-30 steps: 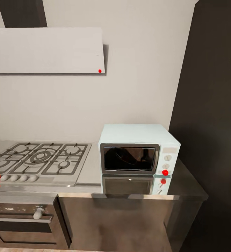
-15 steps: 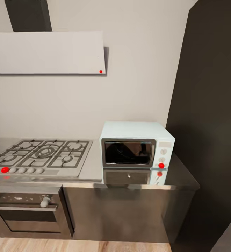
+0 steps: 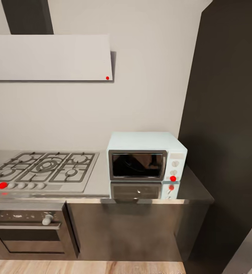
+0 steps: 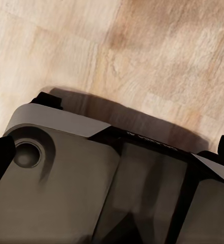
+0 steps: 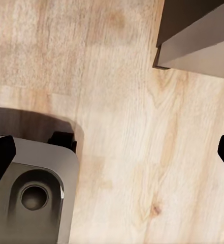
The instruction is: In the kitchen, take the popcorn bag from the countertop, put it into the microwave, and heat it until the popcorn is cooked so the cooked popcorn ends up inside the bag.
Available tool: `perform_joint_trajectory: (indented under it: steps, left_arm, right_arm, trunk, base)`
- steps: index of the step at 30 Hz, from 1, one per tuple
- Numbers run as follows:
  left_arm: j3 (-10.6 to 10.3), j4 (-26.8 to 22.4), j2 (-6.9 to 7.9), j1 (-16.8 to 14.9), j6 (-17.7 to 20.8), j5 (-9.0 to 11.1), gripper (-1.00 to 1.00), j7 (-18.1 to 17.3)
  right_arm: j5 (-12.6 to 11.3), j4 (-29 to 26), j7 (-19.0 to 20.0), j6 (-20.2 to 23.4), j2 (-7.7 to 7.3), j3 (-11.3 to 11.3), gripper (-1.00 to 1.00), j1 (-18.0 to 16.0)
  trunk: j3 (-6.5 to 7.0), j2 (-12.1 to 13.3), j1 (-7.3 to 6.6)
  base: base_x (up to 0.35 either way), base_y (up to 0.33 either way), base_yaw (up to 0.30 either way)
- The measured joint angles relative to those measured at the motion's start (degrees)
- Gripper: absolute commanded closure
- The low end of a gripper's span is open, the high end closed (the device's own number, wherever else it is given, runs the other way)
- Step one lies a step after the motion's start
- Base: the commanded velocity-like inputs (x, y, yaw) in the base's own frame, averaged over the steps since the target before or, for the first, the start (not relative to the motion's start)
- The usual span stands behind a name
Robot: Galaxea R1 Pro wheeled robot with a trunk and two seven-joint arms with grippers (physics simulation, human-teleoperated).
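Down low, both wrist views look at wood floor [image 5: 117, 127] over the robot's base; jaws wide apart, empty. Farther ahead, the shut microwave [image 3: 146, 160] sits on the countertop [image 3: 99, 179]; popcorn bag unseen

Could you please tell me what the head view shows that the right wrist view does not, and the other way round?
The head view alone takes in the kitchen wall: the pale mint microwave, door shut, on the steel countertop, the gas hob beside it, the built-in oven below and the hood above.

The right wrist view alone looks down at the robot's grey base, with the right gripper's dark fingertips spread at the picture's two side edges.

Both share the light wooden floor.
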Motion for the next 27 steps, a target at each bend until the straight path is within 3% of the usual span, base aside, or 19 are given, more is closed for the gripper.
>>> perform_joint_trajectory:
  steps: [5,19,22,24,27]
  left_arm:
    - [0.0,0.0,0.00,0.0,0.0,0.0,-1.00,0.0]
    - [0.0,0.0,-0.05,0.0,-0.1,0.0,-1.00,0.0]
    - [-0.1,0.0,-0.18,0.0,-0.1,0.0,-1.00,0.0]
    - [-0.1,0.0,-0.28,0.0,-0.1,-0.1,-1.00,0.0]
    - [-0.1,0.0,-0.41,0.0,-0.1,-0.1,-1.00,0.0]
  right_arm:
    - [0.0,0.0,0.0,0.0,0.01,0.0,-1.00,0.0]
    - [0.1,0.0,0.0,0.0,0.01,0.0,-1.00,0.0]
    - [0.2,0.0,0.1,0.1,1.55,0.1,-1.00,0.0]
    - [0.3,0.0,0.1,0.1,3.98,0.1,-1.00,0.0]
    - [0.7,-0.4,0.3,0.0,5.82,0.0,-1.00,0.0]
  trunk:
    - [0.00,0.0,0.00]
    - [0.00,0.0,0.00]
    - [0.00,0.0,0.00]
    - [0.00,0.0,0.00]
    - [0.00,0.0,0.00]
  base:
    - [0.000,0.000,-0.153]
    - [0.000,0.000,-0.006]
    - [0.000,0.000,0.000]
    - [0.000,0.000,0.000]
    - [0.000,0.000,0.000]
